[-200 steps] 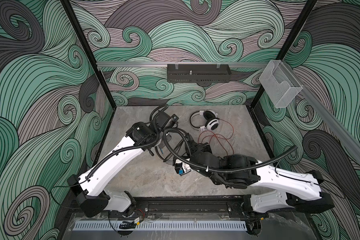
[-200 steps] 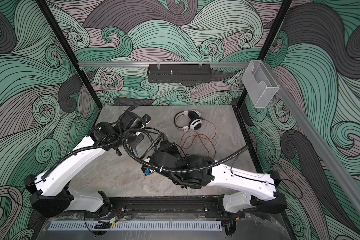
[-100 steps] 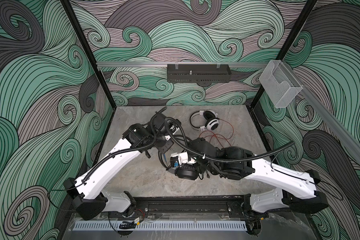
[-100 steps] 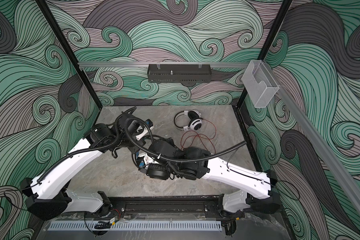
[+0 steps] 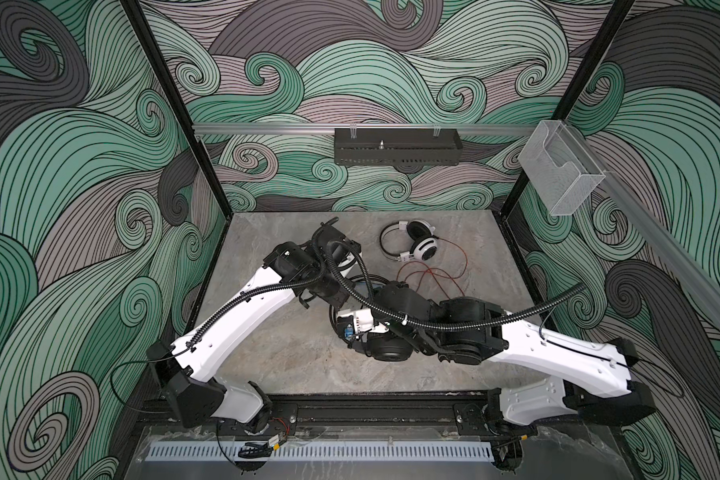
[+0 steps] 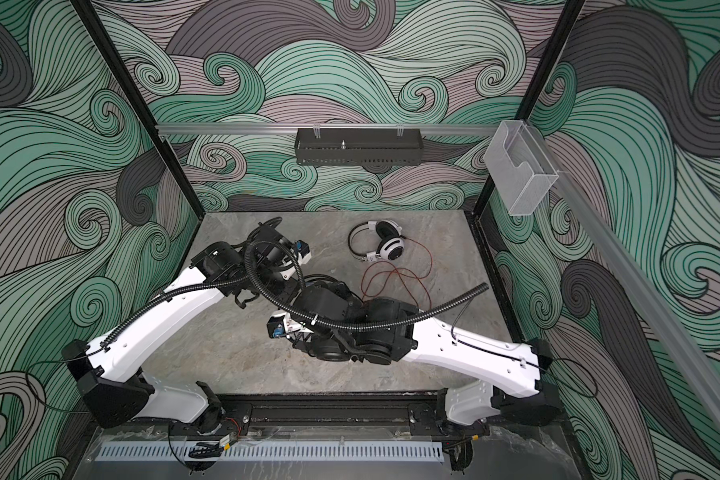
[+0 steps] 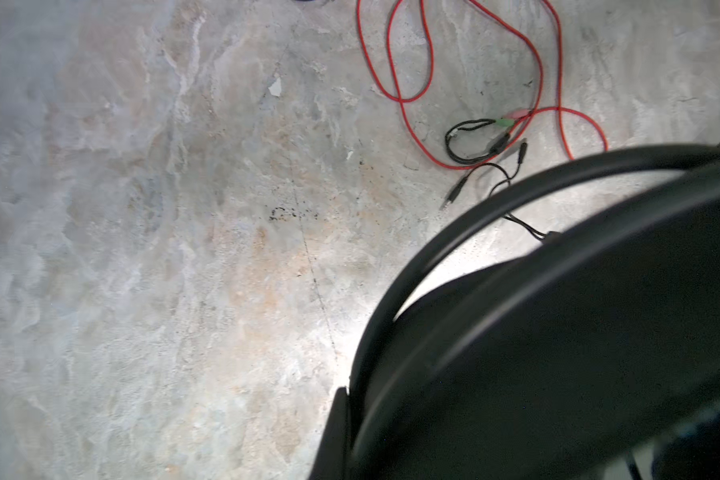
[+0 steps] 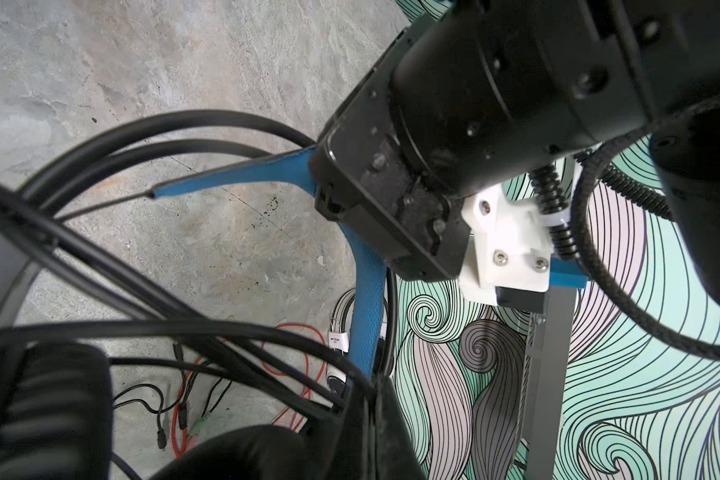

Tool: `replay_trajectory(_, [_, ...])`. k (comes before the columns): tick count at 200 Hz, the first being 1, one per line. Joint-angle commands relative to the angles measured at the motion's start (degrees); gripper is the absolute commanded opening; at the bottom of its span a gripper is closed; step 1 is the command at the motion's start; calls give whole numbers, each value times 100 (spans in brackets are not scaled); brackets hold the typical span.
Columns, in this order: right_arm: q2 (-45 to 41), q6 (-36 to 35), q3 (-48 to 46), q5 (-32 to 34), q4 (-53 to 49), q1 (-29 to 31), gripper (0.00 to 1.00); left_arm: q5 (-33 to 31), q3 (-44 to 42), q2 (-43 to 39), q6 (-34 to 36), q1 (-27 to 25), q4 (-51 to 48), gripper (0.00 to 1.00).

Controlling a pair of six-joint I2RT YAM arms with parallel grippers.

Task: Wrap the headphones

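The black headphones hang between my two grippers at mid-table, with an earcup (image 5: 387, 350) (image 6: 333, 351) showing under the right wrist. My left gripper (image 5: 344, 300) (image 6: 289, 296) (image 7: 352, 415) is shut on the headband (image 7: 537, 332), which shows blue in the right wrist view. My right gripper (image 5: 364, 289) (image 6: 308, 284) (image 8: 375, 415), reaching across the middle, is shut on the black cable (image 8: 150, 291), whose strands run over the ear pads (image 8: 42, 415). The white-and-black headphones (image 5: 412, 245) (image 6: 381, 245) lie at the back, their red cable (image 5: 431, 277) (image 6: 395, 276) (image 7: 408, 104) loose on the floor.
Black plug leads with green and pink jacks (image 7: 481, 139) lie among the red loops. A black rack (image 5: 396, 146) hangs on the back wall and a clear plastic holder (image 5: 560, 174) on the right rail. The grey stone floor (image 5: 292, 353) ends at the front rail.
The right arm has swung and rolled its wrist beside the left gripper, carrying the black cable, and a black earcup has come into view beneath it. The left arm lowered and turned its gripper.
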Motion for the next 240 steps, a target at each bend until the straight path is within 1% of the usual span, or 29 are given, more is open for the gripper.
replay_trajectory(1, [-62,179,-116,187,-59,-4,15,1326,-109,-251,-26,5,577,0])
replay_trajectory(19, [-72,171,-170,198,-55,-106,23,1349,-155,-278,179,3,413,0])
replay_trajectory(25, [-80,173,-163,174,-64,-135,26,1474,-163,-292,282,5,353,0])
replay_trajectory(39, [-98,189,-107,59,-92,-167,30,1706,-218,-382,395,5,310,0])
replay_trajectory(47, [-87,200,-57,-9,-146,-167,31,1744,-310,-451,442,5,368,0])
replay_trajectory(58, [-42,225,2,-39,-223,-159,32,1713,-397,-510,451,6,397,0])
replay_trajectory(67, [-8,233,48,-51,-296,-158,35,1727,-419,-506,461,5,364,0])
replay_trajectory(85, [43,281,137,-134,-433,-100,45,1672,-470,-488,403,5,397,0])
replay_trajectory(97, [35,282,133,-150,-460,-54,49,1630,-497,-488,366,6,440,0])
replay_trajectory(135, [-151,331,-65,-711,-520,-27,54,1448,-475,-510,337,5,478,0])
replay_trajectory(159, [-227,330,-170,-982,-516,-45,55,1413,-420,-546,391,4,429,0])
replay_trajectory(194, [-230,392,-187,-1353,-512,-44,51,1345,-406,-525,347,1,450,0])
replay_trajectory(230, [-321,384,-227,-1438,-516,-27,39,1128,-466,-579,68,27,571,0])
replay_trajectory(240, [-351,387,-227,-1417,-517,-27,34,1088,-505,-612,-2,53,625,0])
